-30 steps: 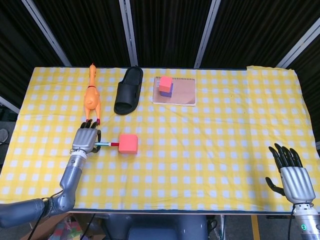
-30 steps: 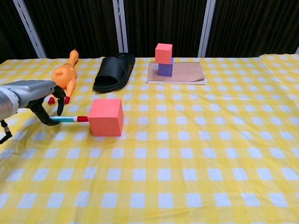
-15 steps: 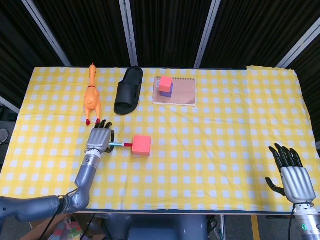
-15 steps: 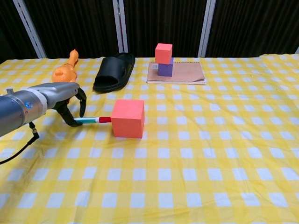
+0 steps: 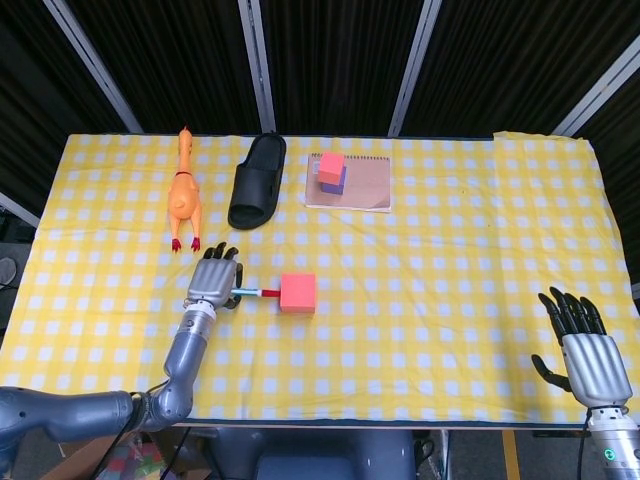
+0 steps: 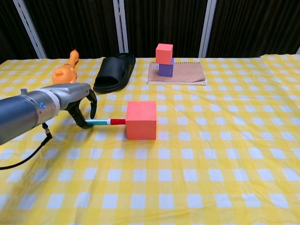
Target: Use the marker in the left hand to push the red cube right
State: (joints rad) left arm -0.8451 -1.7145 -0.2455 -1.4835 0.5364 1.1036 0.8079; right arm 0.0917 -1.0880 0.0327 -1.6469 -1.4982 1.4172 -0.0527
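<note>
Red cube [image 6: 141,120] shifted right; left hand [image 5: 216,279] grips marker [image 6: 105,122] (tip touching); right hand [image 5: 583,350] open near table edge.

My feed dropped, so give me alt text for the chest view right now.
The left robot hand holds a marker whose red tip touches the left face of the red cube on the yellow checked tablecloth. Behind lie a rubber chicken, black slipper and notebook.

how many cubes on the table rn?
3. The red cube sits mid-table at the marker tip, held by the left hand. A small red cube sits atop a purple cube on the notebook. None appear hidden.
</note>
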